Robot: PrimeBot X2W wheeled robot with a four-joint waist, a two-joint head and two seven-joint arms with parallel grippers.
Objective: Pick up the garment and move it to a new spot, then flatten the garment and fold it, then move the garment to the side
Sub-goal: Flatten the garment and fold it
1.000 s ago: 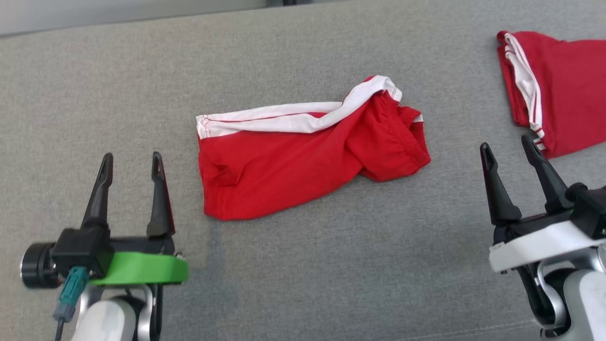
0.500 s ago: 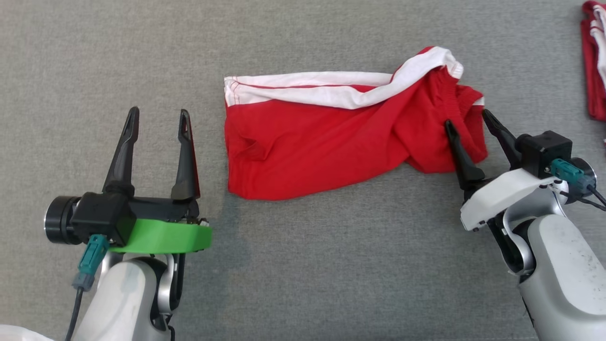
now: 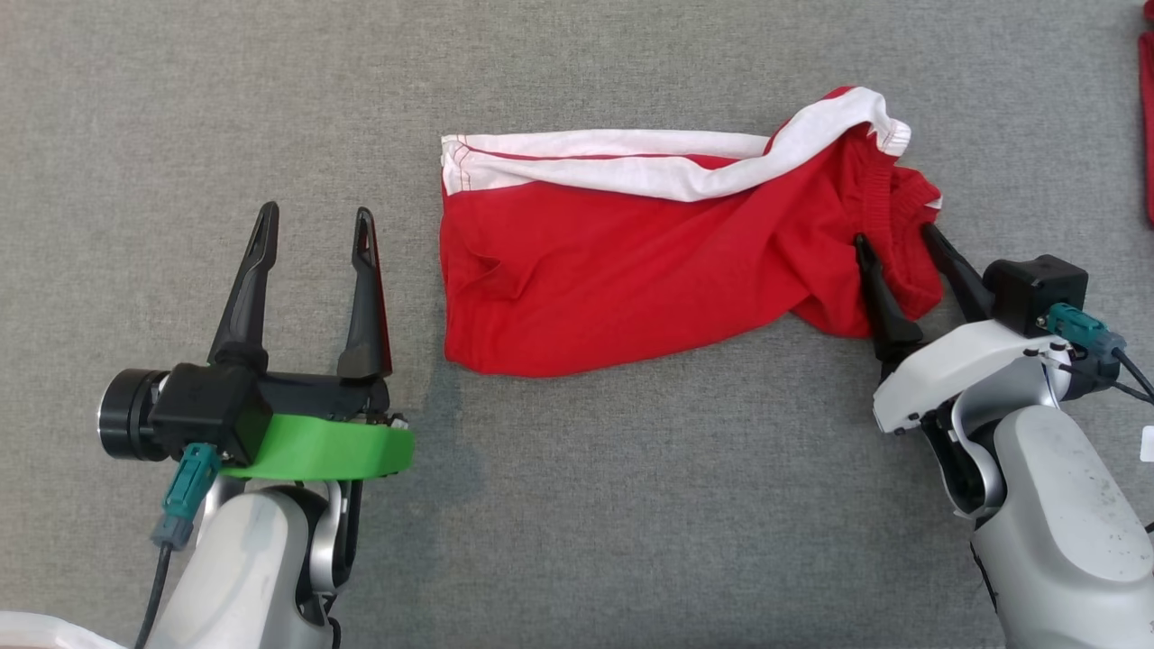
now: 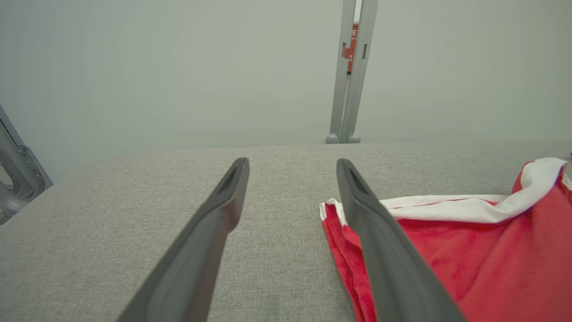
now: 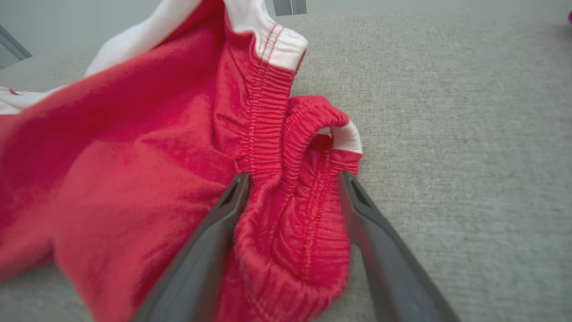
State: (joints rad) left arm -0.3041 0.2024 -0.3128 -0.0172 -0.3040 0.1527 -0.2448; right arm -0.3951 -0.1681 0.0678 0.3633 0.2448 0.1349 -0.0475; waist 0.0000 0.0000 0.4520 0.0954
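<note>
A pair of red shorts [image 3: 631, 270] with a white side stripe lies crumpled on the grey cloth surface [image 3: 577, 505], its bunched elastic waistband [image 5: 286, 147] at the right end. My right gripper [image 3: 892, 239] stands open with its two fingers on either side of that waistband fold, the red cloth [image 5: 290, 232] lying between them. Left of the shorts, my left gripper [image 3: 315, 216] is open over bare surface, and its right finger [image 4: 380, 232] is close beside the hem [image 4: 339, 232] of the shorts.
A second red garment [image 3: 1147, 108] peeks in at the right edge. The surface ends at the back before a pale wall and a grey metal post [image 4: 351, 71]. A metal frame [image 4: 15, 174] stands off the left edge.
My right gripper has come in from the lower right to straddle the waistband of the shorts. The head camera has shifted, so the whole scene sits differently. The left gripper stays open.
</note>
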